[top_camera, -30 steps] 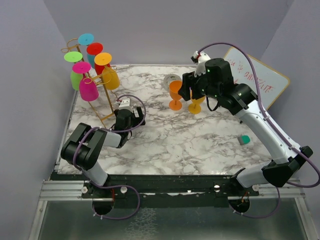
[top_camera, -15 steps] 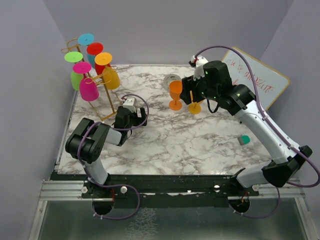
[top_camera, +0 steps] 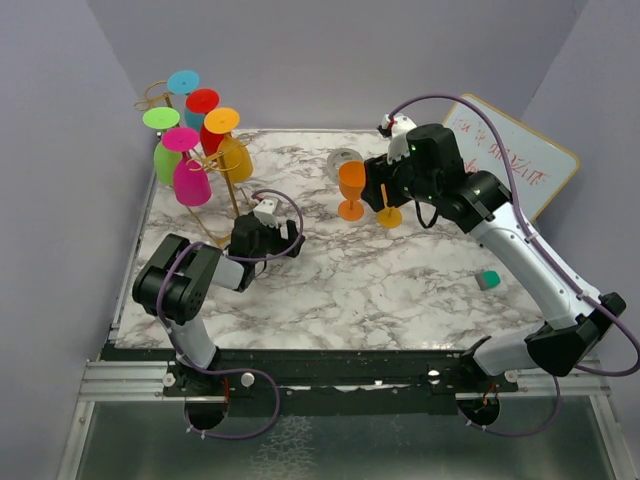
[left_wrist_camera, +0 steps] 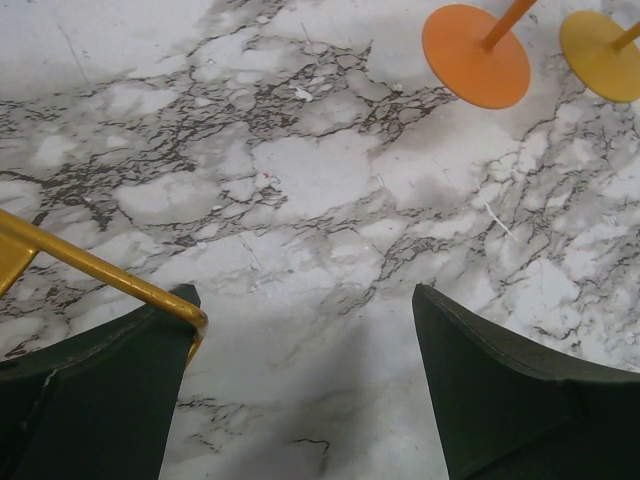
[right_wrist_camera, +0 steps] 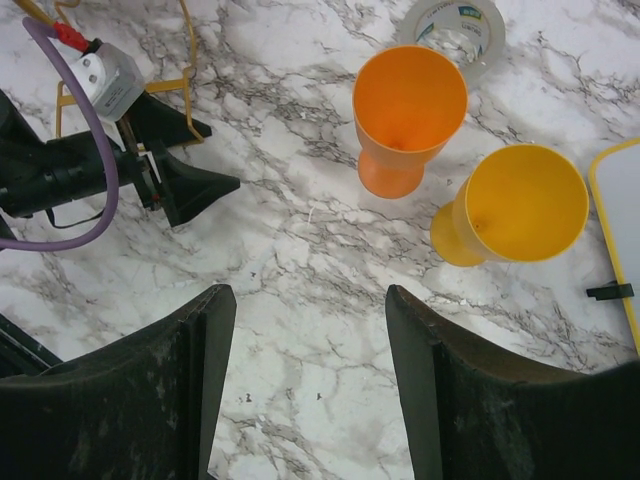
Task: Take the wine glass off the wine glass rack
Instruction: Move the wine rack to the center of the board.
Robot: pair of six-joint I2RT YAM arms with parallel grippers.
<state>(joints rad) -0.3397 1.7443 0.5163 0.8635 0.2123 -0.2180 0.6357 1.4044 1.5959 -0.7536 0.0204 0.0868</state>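
The gold wine glass rack [top_camera: 232,195] stands at the far left and leans, with several coloured glasses hung upside down on its arms, among them a pink glass [top_camera: 191,180] and a yellow one [top_camera: 236,158]. My left gripper [top_camera: 289,238] is open and low on the table beside the rack's base. In the left wrist view a gold wire [left_wrist_camera: 100,272] of the rack lies across the tip of the left finger, and the gripper [left_wrist_camera: 302,300] holds nothing. My right gripper [right_wrist_camera: 308,295] is open and empty above the table.
An orange glass [top_camera: 350,185] and a yellow glass [top_camera: 389,215] stand upright mid-table; both show in the right wrist view, orange [right_wrist_camera: 410,115] and yellow [right_wrist_camera: 520,205]. A tape roll [top_camera: 343,160] lies behind them. A whiteboard [top_camera: 520,165] leans at the right. A small teal object [top_camera: 487,280] lies near it.
The rack with its glasses has shifted right. My left gripper has moved right along the rack's base. My right gripper has stayed near the yellow glass standing on the table.
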